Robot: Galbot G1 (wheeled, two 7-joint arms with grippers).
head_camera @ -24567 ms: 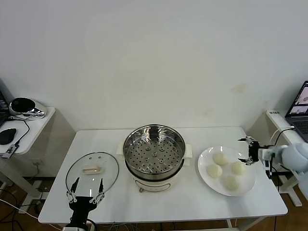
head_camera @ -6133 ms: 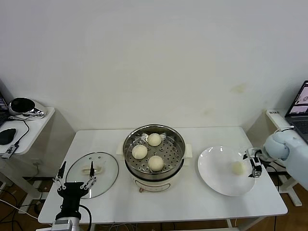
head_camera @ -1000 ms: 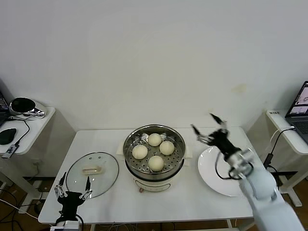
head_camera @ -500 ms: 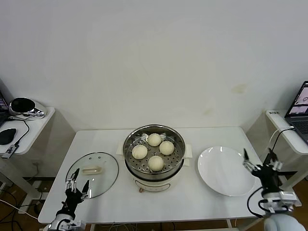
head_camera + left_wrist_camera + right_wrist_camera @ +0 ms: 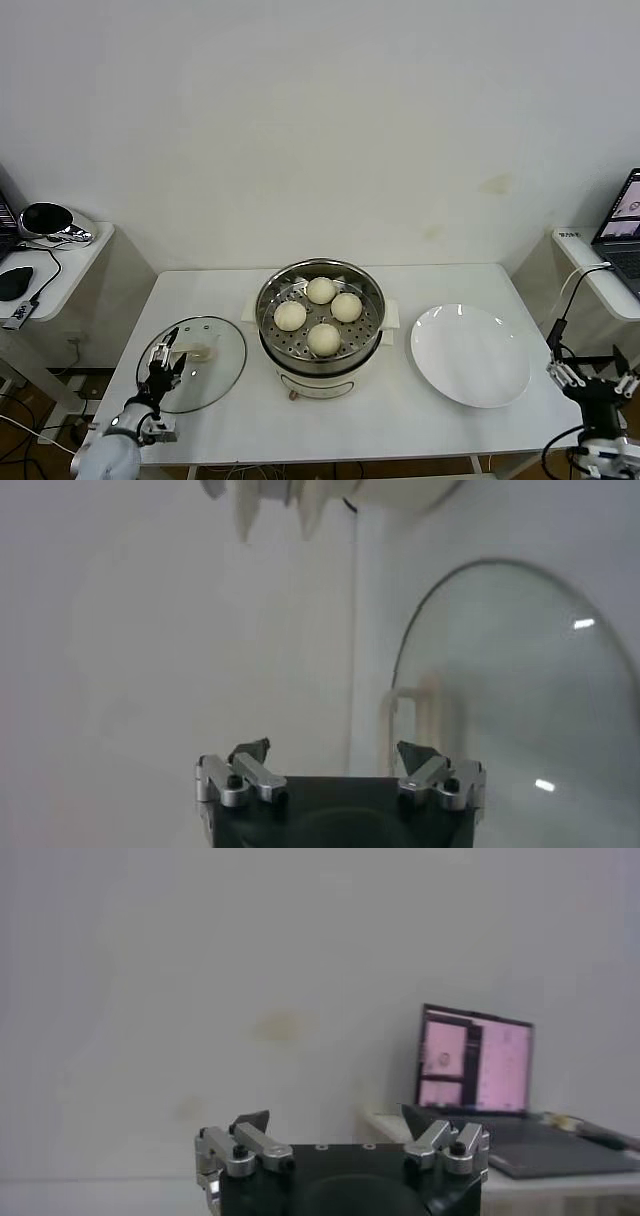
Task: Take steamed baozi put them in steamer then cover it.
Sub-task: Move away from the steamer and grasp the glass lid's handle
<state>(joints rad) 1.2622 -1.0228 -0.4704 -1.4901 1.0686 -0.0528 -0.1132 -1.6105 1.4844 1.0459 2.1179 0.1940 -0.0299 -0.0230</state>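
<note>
While the white table (image 5: 400, 425) is standing against a pale wall, I'm holding my spread left gripper (image 5: 163, 367) over the glass cover (image 5: 205, 375); my right gripper (image 5: 592, 377) is hanging spread off-table

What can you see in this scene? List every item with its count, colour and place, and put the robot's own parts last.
Steamed baozi: four, off-white, inside the steamer.
Steamer: one, shiny steel on a cream base, table centre.
Cover: one, clear glass with cream handle, flat on the table to the steamer's left.
Plate: one, white, bare, to the steamer's right.
Table: one, white.
Laptop: one, on a side surface at far right.
Left gripper: open, above the cover.
Right gripper: open, off the table's right end.
</note>
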